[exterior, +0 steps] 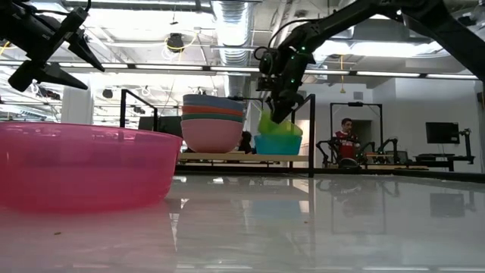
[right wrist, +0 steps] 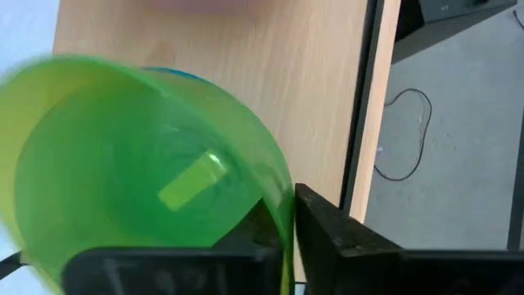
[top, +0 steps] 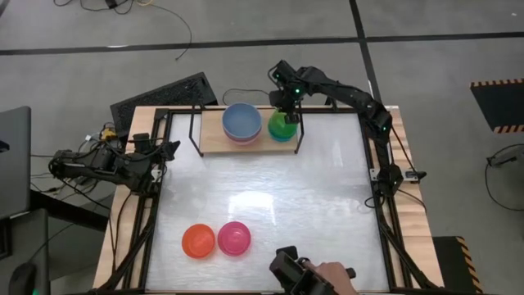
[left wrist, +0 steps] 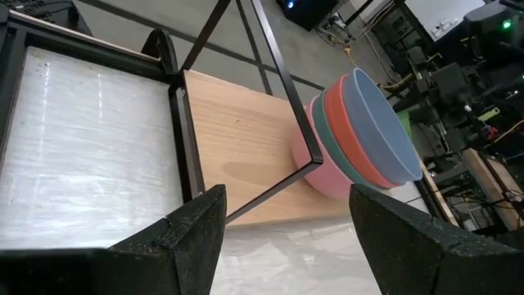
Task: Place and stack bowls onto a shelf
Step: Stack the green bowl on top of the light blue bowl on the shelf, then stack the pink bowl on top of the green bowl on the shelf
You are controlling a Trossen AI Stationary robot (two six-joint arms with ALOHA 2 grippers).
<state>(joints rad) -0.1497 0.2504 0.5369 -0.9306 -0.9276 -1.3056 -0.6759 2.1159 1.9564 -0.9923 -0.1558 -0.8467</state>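
magenta bowl cropped, near lens | right end effector pinches lime bowl | left end effector spread

lime bowl over teal bowl; grey-blue bowl; orange bowl; magenta bowl; light-wood shelf

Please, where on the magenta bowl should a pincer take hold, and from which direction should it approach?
Probably the magenta bowl is best gripped at its rim, from above: it sits upright and open, so one finger can go inside the wall. The side away from the orange bowl has more room.
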